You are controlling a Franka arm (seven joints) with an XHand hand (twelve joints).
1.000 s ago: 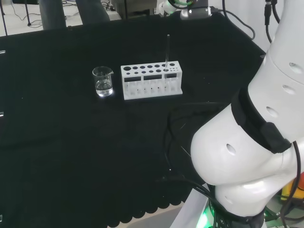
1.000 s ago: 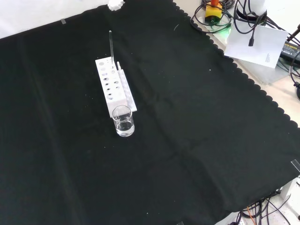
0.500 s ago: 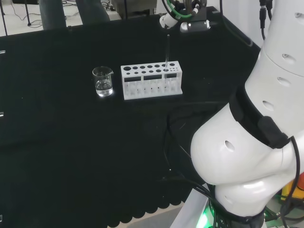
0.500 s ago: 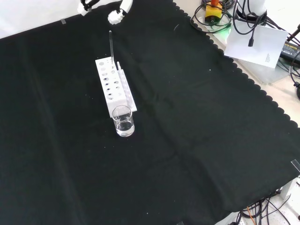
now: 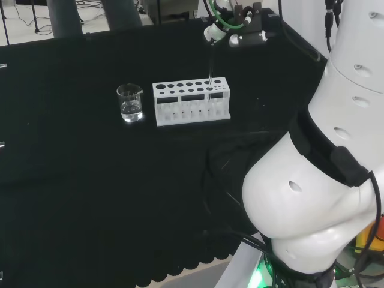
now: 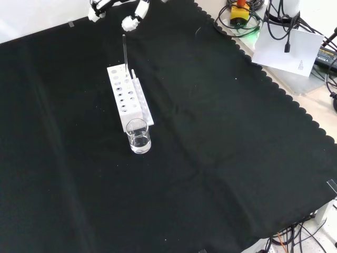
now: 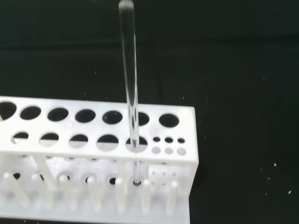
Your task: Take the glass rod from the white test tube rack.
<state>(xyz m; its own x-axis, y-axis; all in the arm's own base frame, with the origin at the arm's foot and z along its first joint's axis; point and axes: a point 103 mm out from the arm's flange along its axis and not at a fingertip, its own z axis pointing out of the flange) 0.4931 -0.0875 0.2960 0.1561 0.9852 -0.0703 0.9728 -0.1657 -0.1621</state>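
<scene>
The white test tube rack stands on the black cloth with the clear glass rod upright in a hole near its right end in the head view. In the front view the rod rises from the far end of the rack. The hand hovers just above and behind the rod's top, not touching it. Its fingertips are spread apart and hold nothing. In the wrist view the rod stands close, in a hole of the rack.
A small glass beaker with some clear liquid stands just left of the rack in the head view, in front of it in the front view. The arm's white links take up the head view's right.
The hand has come down from the far edge of the cloth toward the rod's top. Rod, rack and beaker have not moved.
</scene>
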